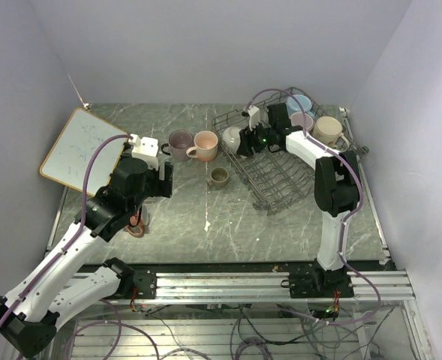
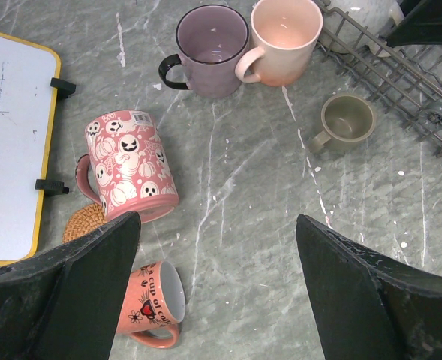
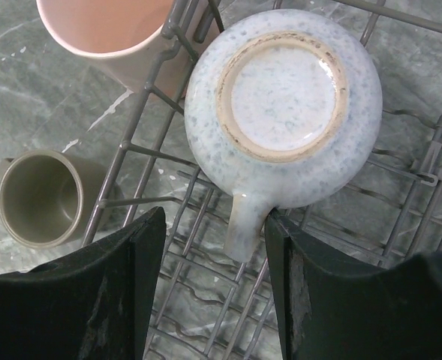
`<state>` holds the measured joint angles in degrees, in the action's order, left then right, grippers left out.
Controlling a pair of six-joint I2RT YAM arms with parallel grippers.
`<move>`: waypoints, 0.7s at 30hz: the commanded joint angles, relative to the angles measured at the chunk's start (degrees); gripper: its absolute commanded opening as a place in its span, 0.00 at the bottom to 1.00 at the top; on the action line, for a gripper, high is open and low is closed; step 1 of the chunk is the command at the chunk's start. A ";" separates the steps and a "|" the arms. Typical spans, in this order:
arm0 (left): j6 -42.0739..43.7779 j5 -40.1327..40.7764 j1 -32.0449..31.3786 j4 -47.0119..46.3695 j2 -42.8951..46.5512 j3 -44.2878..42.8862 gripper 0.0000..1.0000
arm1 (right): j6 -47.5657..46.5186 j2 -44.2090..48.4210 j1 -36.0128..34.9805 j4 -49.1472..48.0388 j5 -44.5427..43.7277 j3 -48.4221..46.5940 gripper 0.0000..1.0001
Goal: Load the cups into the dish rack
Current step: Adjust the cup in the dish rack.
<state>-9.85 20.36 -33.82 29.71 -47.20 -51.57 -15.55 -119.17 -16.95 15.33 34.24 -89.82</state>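
Speckled pale-blue glaze is seen on the cup turned mouth-down in the rack, at its left corner. The right claw is held beside this cup, and the cup's handle is pointed back between the two fingers. The handle is set close against one finger, while a clear gap is left on the other side. The jaws are thus seen part-open, and nothing is gripped.

Just outside the rack wire, a peach cup is stood upright, and a small olive cup is placed on the counter a little nearer. A mauve cup is set touching the peach one.

In the far end of the rack, a blue cup, a pink cup and a cream cup are lodged together.

The left claw is held over bare counter with its jaws spread wide, and nothing is held. A ghost-printed cup is laid on its side just beyond one fingertip, resting partly on a cork coaster. An orange cup is laid on its side beside the same finger, partly hidden by it. A whiteboard is laid flat beyond the coaster.
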 commanded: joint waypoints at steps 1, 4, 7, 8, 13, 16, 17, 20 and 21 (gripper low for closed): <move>0.54 0.07 0.60 -1.06 0.27 0.51 0.95 | 0.73 1.83 -0.95 0.12 2.70 0.35 0.55; 0.54 0.12 0.64 -1.05 0.27 0.54 0.95 | 1.05 2.54 -0.93 0.12 3.37 0.56 0.55; 0.54 0.27 0.62 -1.06 0.27 0.49 0.95 | 1.04 3.15 -0.94 -0.25 3.07 1.02 0.56; 0.55 0.29 0.67 -1.06 0.27 0.53 0.95 | 1.00 3.15 -0.85 -0.29 2.66 1.12 0.58; 0.55 0.46 0.67 -1.15 0.20 0.63 0.95 | 0.47 7.13 -0.86 -0.91 -3.09 1.91 0.66; 0.58 0.75 0.69 -1.28 -0.05 0.76 0.95 | 0.43 9.44 -0.73 -2.24 -6.06 3.66 0.70; 0.59 0.87 0.69 -1.20 -0.12 0.79 0.95 | 0.50 10.29 -0.76 -2.92 -6.85 4.43 0.71; 0.54 1.36 0.69 -1.30 -0.39 0.92 0.95 | 0.61 13.39 -0.72 -3.99 -8.53 6.32 0.73; 0.59 1.60 0.69 -1.36 -0.55 1.01 0.95 | 0.57 14.42 -0.72 -4.15 -9.13 6.80 0.73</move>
<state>-9.85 20.47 -33.82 29.69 -47.35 -51.51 -14.85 -108.92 -17.65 13.80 29.10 -85.23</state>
